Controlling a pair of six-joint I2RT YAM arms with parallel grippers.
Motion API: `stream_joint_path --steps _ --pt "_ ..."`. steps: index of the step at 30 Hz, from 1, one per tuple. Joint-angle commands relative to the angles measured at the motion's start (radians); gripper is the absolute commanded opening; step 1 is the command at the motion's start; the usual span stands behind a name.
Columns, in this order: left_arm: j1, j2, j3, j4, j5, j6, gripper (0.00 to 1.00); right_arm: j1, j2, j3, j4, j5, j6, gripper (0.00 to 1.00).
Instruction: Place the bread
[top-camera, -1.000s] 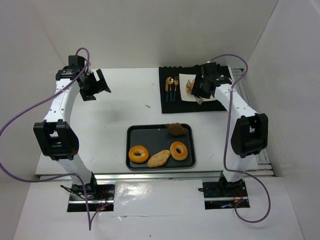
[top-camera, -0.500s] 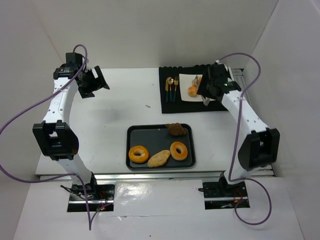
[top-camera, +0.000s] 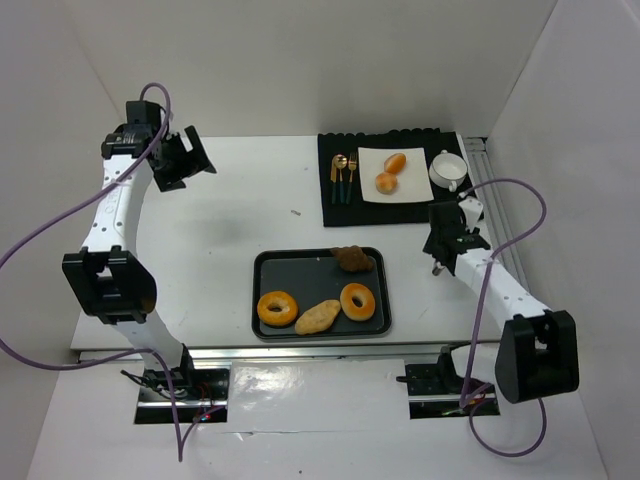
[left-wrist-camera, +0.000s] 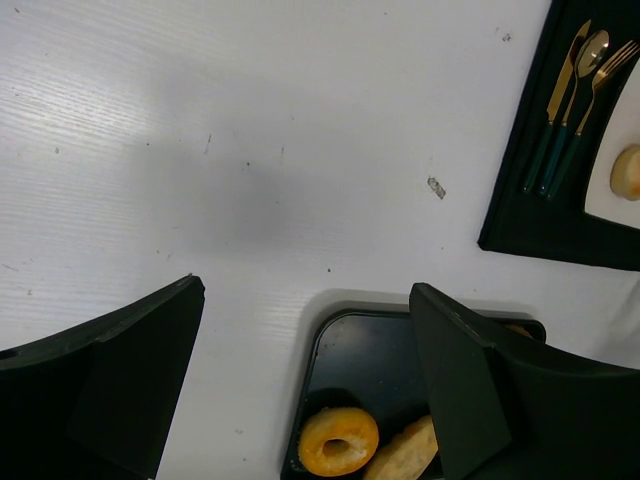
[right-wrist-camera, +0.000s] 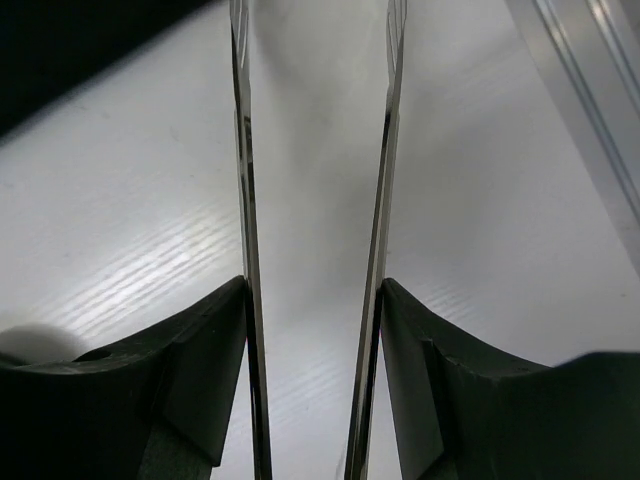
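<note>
Right claw (right-wrist-camera: 314, 30): parted, empty, withdrawn from the white square plate (top-camera: 370, 160) (job apparently done).
Bread: both small golden-orange buns (top-camera: 386, 183) on it.

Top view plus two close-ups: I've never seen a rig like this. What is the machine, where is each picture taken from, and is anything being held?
Two robot arms are bolted at the table's near edge. The wide picture comes from a fixed camera above and behind them; each close-up comes from a camera on one wrist, looking past its own fingers. The left gripper and right gripper are both open and hold nothing. Two small buns lie on a white plate on a black mat, beside cutlery and a cup. A dark tray holds two bagels, an oblong golden piece and a brown pastry.
</note>
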Motion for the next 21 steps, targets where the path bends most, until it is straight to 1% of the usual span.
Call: stream_joint_path --steps 1,2,3,4,5,7,8,9,10,12,13,17,18,20,21 --pt "0.006 -0.057 0.004 0.005 -0.015 0.022 0.97 -0.005 0.041 -0.085 0.282 0.084 0.021 0.60" --pt "0.006 -0.057 -0.007 0.005 -0.015 0.022 0.97 -0.005 0.056 -0.125 0.324 0.084 0.021 0.60" --pt "0.006 -0.057 -0.007 0.005 -0.024 0.022 0.98 -0.005 0.078 -0.134 0.370 0.084 0.021 0.60" --pt "0.006 -0.057 -0.007 -0.004 -0.024 0.022 0.98 -0.005 0.099 -0.134 0.381 0.084 0.021 0.60" --pt "0.006 -0.067 -0.017 -0.004 -0.024 0.022 0.98 -0.005 0.142 -0.134 0.381 0.084 0.037 0.64" --pt "0.006 -0.077 -0.031 -0.004 -0.009 0.022 0.98 -0.005 0.174 -0.110 0.343 0.093 0.080 0.69" --pt "0.006 -0.077 -0.045 -0.004 0.002 0.022 0.98 -0.005 0.185 -0.098 0.326 0.102 0.089 0.87" --pt "0.006 -0.087 -0.056 0.005 0.002 0.022 0.98 -0.005 0.185 -0.064 0.301 0.115 0.106 0.98" --pt "0.006 -0.087 -0.056 0.005 0.011 0.022 0.98 -0.005 0.185 -0.044 0.243 0.142 0.138 1.00" --pt "0.006 -0.087 -0.067 0.005 0.011 0.022 0.98 0.004 0.175 0.029 0.188 0.156 0.152 1.00" --pt "0.006 -0.087 -0.067 0.005 0.011 0.022 0.98 0.004 0.175 0.059 0.127 0.156 0.152 1.00" --pt "0.006 -0.155 -0.123 0.036 0.011 0.010 1.00 0.004 0.165 0.198 -0.010 0.179 0.161 1.00" --pt "0.006 -0.208 -0.184 0.059 0.025 0.010 1.00 0.017 0.176 0.227 -0.026 0.179 0.161 1.00" --pt "0.006 -0.259 -0.247 0.114 0.043 -0.001 1.00 0.026 0.185 0.228 -0.035 0.161 0.149 1.00" --pt "0.006 -0.276 -0.293 0.114 0.054 -0.001 1.00 0.026 0.185 0.228 -0.035 0.138 0.134 1.00"
